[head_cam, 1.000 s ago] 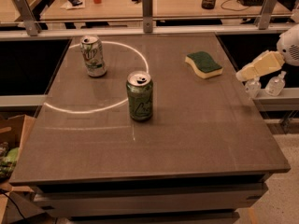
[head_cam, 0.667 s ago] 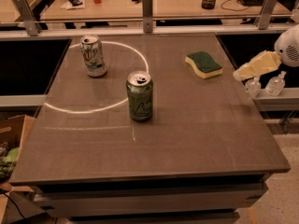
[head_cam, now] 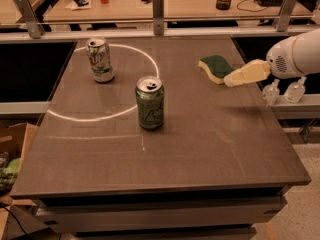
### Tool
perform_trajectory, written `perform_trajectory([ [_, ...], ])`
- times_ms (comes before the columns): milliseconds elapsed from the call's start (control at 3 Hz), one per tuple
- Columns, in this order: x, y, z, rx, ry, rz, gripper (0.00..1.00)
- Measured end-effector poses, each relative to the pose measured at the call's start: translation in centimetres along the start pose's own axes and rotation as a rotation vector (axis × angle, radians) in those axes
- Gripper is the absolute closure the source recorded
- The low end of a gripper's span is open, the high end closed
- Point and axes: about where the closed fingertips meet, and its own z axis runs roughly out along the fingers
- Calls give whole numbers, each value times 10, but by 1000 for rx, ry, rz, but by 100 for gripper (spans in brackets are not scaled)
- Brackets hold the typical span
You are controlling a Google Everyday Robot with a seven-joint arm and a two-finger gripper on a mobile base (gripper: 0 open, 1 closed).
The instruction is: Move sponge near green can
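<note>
1. Table [head_cam: 210,154]: dark flat top with a white ring marked on its left half.
2. Robot arm [head_cam: 300,56]: white, reached in from the right edge, above the table's far right part.
3. Green can [head_cam: 149,104]: upright near the table's middle, on the ring's near arc.
4. White-and-silver can [head_cam: 100,60]: upright inside the ring, far left, well apart from the green can.
5. Sponge [head_cam: 215,67]: lay flat on the far right of the table, green side up, well apart from the green can.
6. Gripper [head_cam: 231,79]: cream wedge, its tip toward the sponge's near-right end, still in the air above the table, not touching it; open or closed could not be told. No sign the sponge was lifted.
7. Judged step: approach to the sponge, grasp not yet made.
8. Next move would call for a secure hold on the sponge, then a carry leftward and toward the near side, set down just beside the green can without knocking it.
</note>
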Motion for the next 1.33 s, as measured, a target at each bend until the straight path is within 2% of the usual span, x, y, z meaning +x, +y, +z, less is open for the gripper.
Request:
perform_trajectory([
  [333,-6,21,27,-56,-39,15,0],
  [667,-9,35,49,-97,-71,0,0],
  [1000,-9,43,72,-118,-82,-14,0],
  [1333,-8,40,90,-119,-82,-31,0],
])
